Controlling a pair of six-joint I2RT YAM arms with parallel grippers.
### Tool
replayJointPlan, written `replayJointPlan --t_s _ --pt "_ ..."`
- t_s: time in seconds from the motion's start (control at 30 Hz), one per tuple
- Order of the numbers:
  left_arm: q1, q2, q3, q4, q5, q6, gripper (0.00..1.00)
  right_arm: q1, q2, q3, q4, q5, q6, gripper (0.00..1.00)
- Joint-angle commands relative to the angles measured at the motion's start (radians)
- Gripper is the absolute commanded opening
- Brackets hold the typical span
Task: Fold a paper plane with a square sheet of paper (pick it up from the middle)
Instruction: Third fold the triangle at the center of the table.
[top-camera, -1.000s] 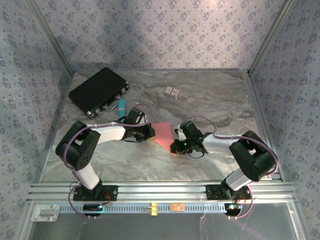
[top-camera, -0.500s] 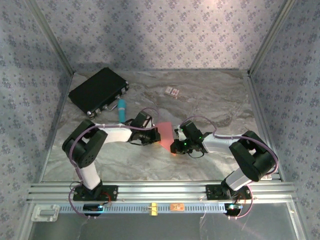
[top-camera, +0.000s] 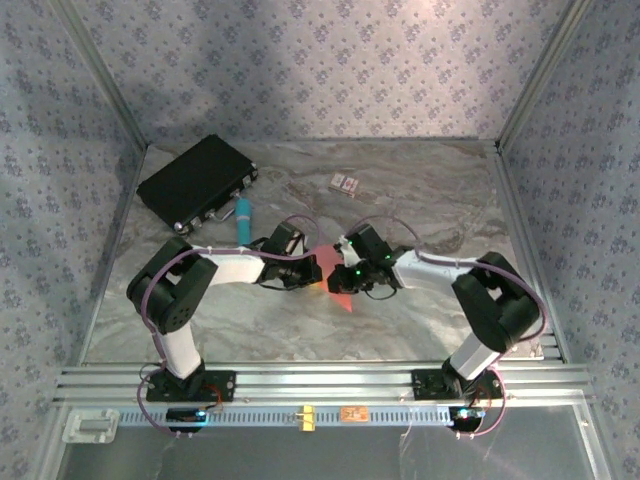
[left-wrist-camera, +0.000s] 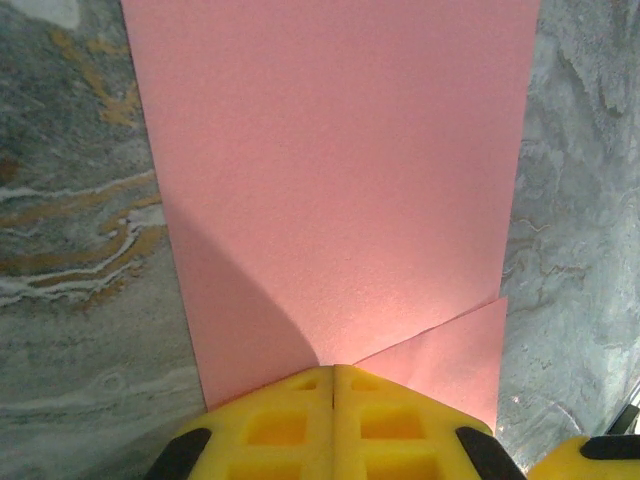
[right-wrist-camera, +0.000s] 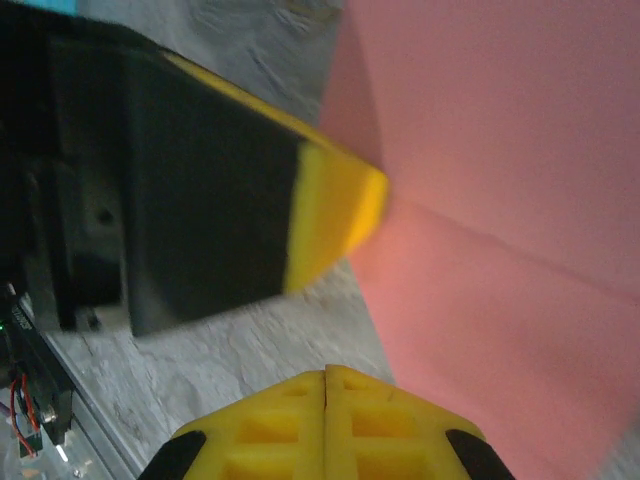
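The thin salmon-pink square sheet of paper (left-wrist-camera: 330, 180) sits mid-table on the grey marbled tabletop (top-camera: 420, 200), between my two arms. My left pincer (left-wrist-camera: 333, 372) is pressed together at the sheet's edge, and I cannot tell whether it nips the paper. My right pincer (right-wrist-camera: 327, 378) is also pressed together, just beside the sheet. Farther back lie a slim teal marker (top-camera: 243, 212) and a flat black case (top-camera: 197, 180).

Both arms bend inward and low — left gripper (left-wrist-camera: 333, 372) and right gripper (right-wrist-camera: 326, 375) nearly meet, jaws closed.

The left gripper (left-wrist-camera: 333, 372), jaws pressed together, sits at the near edge of the pink paper (left-wrist-camera: 330, 170) on the marble table (left-wrist-camera: 80, 250); a small folded flap shows lower right
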Motion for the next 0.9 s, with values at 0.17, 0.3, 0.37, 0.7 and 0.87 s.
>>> replayJointPlan --t_s 0.17,0.3,0.37,0.7,0.87 --pt "0.009 0.028 -0.012 -0.049 -0.026 0.027 0.01 -0.004 0.101 0.003 -0.05 0.018 -0.029 0.0" --pt "0.014 0.031 -0.016 -0.049 -0.023 0.028 0.01 -0.01 0.067 -0.047 -0.048 -0.006 -0.025 0.0" --pt "0.016 0.031 -0.017 -0.052 -0.024 0.033 0.01 -0.006 0.035 -0.073 -0.048 -0.007 -0.02 0.0" --pt "0.019 0.04 -0.02 -0.049 -0.022 0.031 0.0 -0.04 -0.052 -0.216 -0.011 -0.04 0.003 0.01" --pt "0.02 0.054 -0.022 -0.037 -0.017 0.022 0.01 -0.048 -0.123 -0.301 0.041 -0.056 0.04 0.02"
